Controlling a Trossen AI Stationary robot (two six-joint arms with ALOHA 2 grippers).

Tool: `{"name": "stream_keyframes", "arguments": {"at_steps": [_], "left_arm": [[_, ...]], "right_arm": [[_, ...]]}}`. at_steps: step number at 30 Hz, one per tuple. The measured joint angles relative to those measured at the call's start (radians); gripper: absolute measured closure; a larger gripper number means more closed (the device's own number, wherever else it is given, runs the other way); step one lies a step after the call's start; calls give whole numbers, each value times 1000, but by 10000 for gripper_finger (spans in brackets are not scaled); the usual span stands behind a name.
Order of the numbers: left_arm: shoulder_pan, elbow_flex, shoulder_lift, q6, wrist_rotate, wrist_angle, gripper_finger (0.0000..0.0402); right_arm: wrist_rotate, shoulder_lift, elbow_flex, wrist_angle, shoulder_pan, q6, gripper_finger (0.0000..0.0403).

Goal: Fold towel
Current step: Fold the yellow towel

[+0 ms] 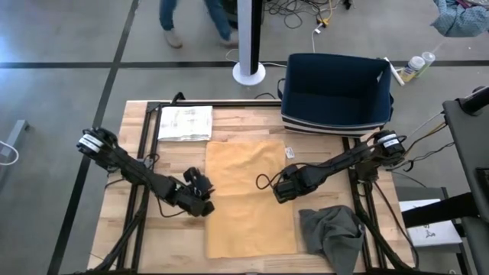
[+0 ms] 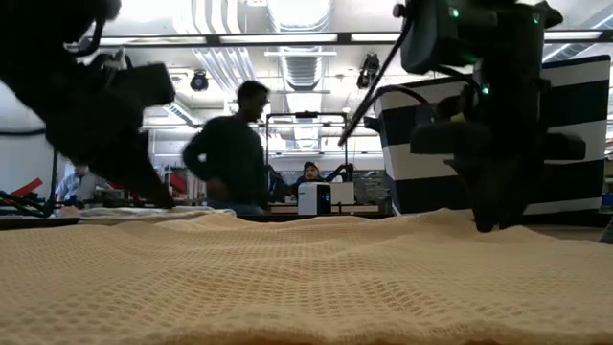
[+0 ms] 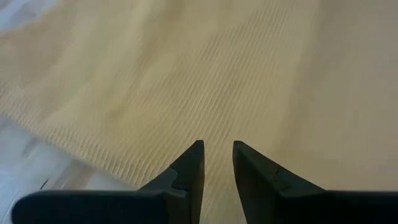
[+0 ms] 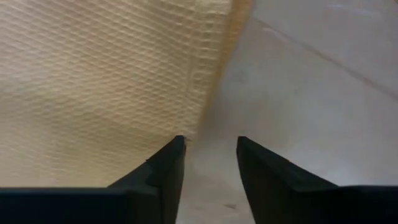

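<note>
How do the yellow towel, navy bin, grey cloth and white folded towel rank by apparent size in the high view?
1. Yellow towel, the largest.
2. Navy bin.
3. Grey cloth, even though it runs to the frame's edge.
4. White folded towel, the smallest.

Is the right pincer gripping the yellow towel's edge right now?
No: in the right wrist view the right pincer stands open, with the yellow towel edge beside one fingertip, not clamped.

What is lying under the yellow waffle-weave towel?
The yellow waffle-weave towel lies flat on the wooden table. Bare wood shows around it; anything beneath it is covered.
</note>
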Motion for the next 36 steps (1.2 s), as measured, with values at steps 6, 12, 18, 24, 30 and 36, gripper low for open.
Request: {"name": "stream_keyframes", "arguments": {"at_steps": [6,12,18,24,30,36], "left_arm": [[0,0,63,-21,0,-59,325],[4,0,38,-26,-40,-168,325],[9,8,-30,-78,-80,-215,325],[1,8,-19,-51,-78,27,325],[0,8,71,-11,-78,175,325],[1,8,172,-58,-73,175,325]], "right_arm": [[19,-20,13,-6,22,-71,227],[100,-62,55,28,153,-82,227],[253,26,45,85,240,-32,242],[270,130,50,23,227,-15,253],[246,104,68,-30,227,-35,250],[294,51,81,-70,234,-91,236]]}}
